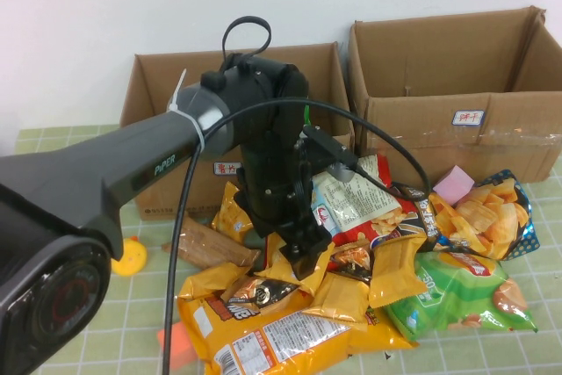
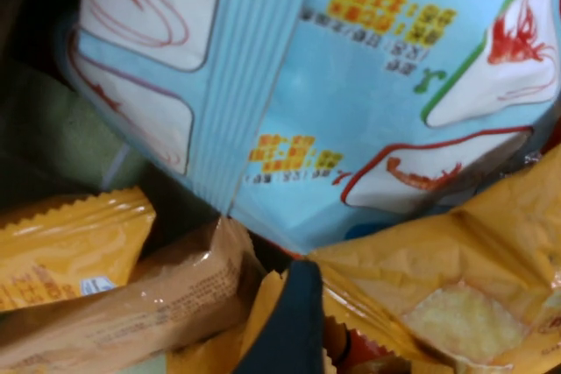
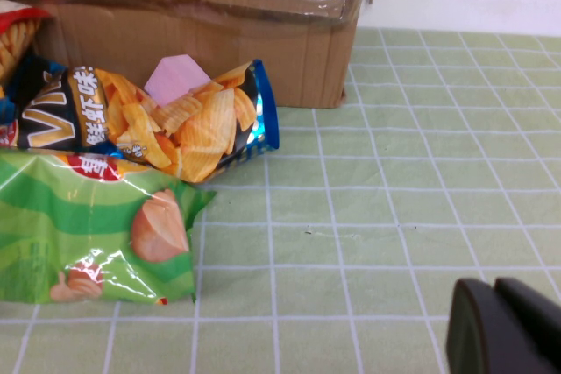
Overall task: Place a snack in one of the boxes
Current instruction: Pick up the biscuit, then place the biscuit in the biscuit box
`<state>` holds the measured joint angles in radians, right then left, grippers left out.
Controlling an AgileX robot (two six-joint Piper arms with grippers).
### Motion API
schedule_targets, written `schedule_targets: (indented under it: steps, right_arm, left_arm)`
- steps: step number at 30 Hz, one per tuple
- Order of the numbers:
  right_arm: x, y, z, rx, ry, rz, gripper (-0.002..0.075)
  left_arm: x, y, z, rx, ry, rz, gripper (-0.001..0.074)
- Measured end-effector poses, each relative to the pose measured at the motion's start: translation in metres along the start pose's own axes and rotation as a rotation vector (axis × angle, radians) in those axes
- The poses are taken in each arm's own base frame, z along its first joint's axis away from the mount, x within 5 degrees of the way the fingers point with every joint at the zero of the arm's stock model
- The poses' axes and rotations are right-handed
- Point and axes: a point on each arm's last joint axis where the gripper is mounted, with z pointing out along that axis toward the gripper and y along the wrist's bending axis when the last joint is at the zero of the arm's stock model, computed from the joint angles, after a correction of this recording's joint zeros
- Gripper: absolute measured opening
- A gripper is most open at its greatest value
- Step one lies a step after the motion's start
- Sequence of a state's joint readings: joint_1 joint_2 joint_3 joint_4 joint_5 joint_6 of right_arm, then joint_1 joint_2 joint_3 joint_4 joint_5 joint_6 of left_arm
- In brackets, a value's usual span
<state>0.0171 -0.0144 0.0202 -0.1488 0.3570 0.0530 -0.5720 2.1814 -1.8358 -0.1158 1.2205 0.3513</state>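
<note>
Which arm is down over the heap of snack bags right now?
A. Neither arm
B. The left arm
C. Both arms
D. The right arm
B: in the high view the left gripper hangs low over the snack pile, while in the right wrist view the right gripper sits off to the side above bare green tablecloth, away from the bags.

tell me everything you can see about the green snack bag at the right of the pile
The green snack bag is a glossy plastic packet, striped in light and dark green, with a red label and pictures of brownish food pieces. It looks sealed and puffed, lying flat on the green checked tablecloth at the pile's right front edge. A yellow packet overlaps its left end, and the dark chip bag touches its far side. Neither end effector touches it: the left end effector is over the pile's middle, the right end effector off to the side.
</note>
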Motion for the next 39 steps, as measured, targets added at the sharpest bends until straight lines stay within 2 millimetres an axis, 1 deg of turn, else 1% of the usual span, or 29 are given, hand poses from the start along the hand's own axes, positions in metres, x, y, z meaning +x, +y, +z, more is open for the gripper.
schedule_targets:
  steps: [2,3,5,8,9,10,12,14,16,18,20,23,26,28,31,34,36,39]
  right_arm:
    - [0.0,0.0,0.0,0.0,0.0,0.0,-0.0002]
    - [0.0,0.0,0.0,0.0,0.0,0.0,-0.0002]
    - [0.0,0.0,0.0,0.0,0.0,0.0,-0.0002]
    - [0.0,0.0,0.0,0.0,0.0,0.0,-0.0002]
    - [0.0,0.0,0.0,0.0,0.0,0.0,-0.0002]
    - [0.0,0.0,0.0,0.0,0.0,0.0,-0.0002]
    - [0.0,0.0,0.0,0.0,0.0,0.0,-0.0002]
    - [0.0,0.0,0.0,0.0,0.0,0.0,-0.0002]
    - [0.0,0.0,0.0,0.0,0.0,0.0,-0.0002]
    - [0.0,0.0,0.0,0.0,0.0,0.0,-0.0002]
    - [0.0,0.0,0.0,0.0,0.0,0.0,-0.0002]
    - [0.0,0.0,0.0,0.0,0.0,0.0,-0.0002]
    - [0.0,0.0,0.0,0.0,0.0,0.0,-0.0002]
    - [0.0,0.0,0.0,0.0,0.0,0.0,-0.0002]
    - [0.0,0.0,0.0,0.0,0.0,0.0,-0.0002]
    - [0.0,0.0,0.0,0.0,0.0,0.0,-0.0002]
    - [0.0,0.0,0.0,0.0,0.0,0.0,-0.0002]
    - [0.0,0.0,0.0,0.0,0.0,0.0,-0.0002]
  left_arm:
    - [0.0,0.001,0.003,0.001,0.007,0.0,0.0671]
    - [-0.001,0.001,0.007,0.002,0.012,-0.001,0.0643]
    - [-0.001,0.002,0.014,0.009,0.028,0.001,0.0563]
    - [-0.002,0.002,0.023,0.026,0.042,-0.005,0.0368]
    - [-0.002,0.002,0.024,0.031,0.043,-0.007,0.0284]
    - [-0.002,0.002,0.024,0.031,0.043,-0.004,0.0224]
    - [-0.002,0.002,0.024,0.031,0.043,0.006,0.0223]
    - [-0.002,0.001,0.02,0.028,0.033,0.009,0.0223]
    - [-0.001,0.0,0.01,0.016,0.014,0.017,0.0223]
    - [0.0,-0.001,-0.005,-0.005,-0.015,0.024,0.0223]
    - [0.003,-0.004,-0.029,-0.027,-0.064,0.031,0.0223]
    - [0.011,-0.011,-0.071,-0.058,-0.153,0.041,0.0223]
    - [0.018,-0.019,-0.105,-0.066,-0.246,0.044,0.0223]
    - [0.017,-0.022,-0.122,-0.075,-0.347,0.042,0.0223]
    - [0.008,-0.026,-0.141,-0.076,-0.549,0.025,0.0222]
    - [-0.008,-0.026,-0.151,-0.061,-0.754,-0.013,0.0222]
    - [-0.019,-0.024,-0.153,-0.042,-0.876,-0.049,0.0222]
    - [-0.038,-0.018,-0.149,-0.021,-1.055,-0.115,0.0222]
